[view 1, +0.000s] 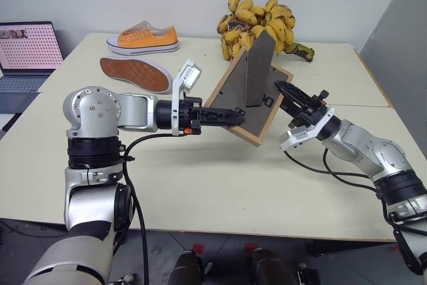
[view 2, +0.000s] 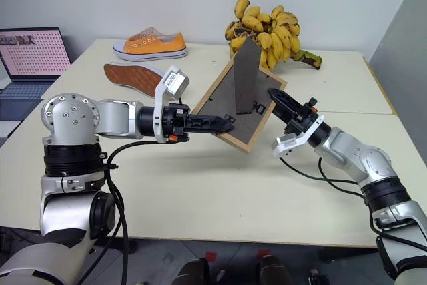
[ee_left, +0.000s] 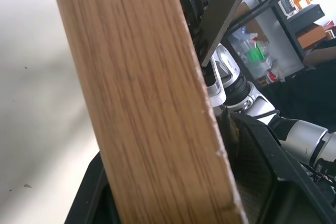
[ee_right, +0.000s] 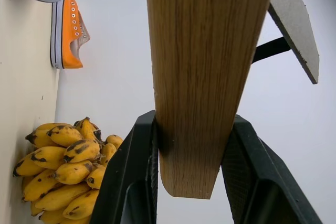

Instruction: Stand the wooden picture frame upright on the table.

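wooden picture frame – tilted above table | right claw grips edge | left claw – grip unclear

Lab or office workroom, pale table, open laptop, cluttered storage shelves, plain walls

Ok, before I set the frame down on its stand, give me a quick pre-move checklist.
1. Right gripper clamps the light-wood picture frame: ok.
2. Left gripper grip firm: cannot tell; its fingers straddle the frame's edge.
3. Grey easel stand swung out from the backing: ok.
4. Frame resting on the pale cream table: not ok, held tilted above it.
5. Bare tabletop below the frame: ok.
6. Bunch of yellow bananas apart from the frame: ok.
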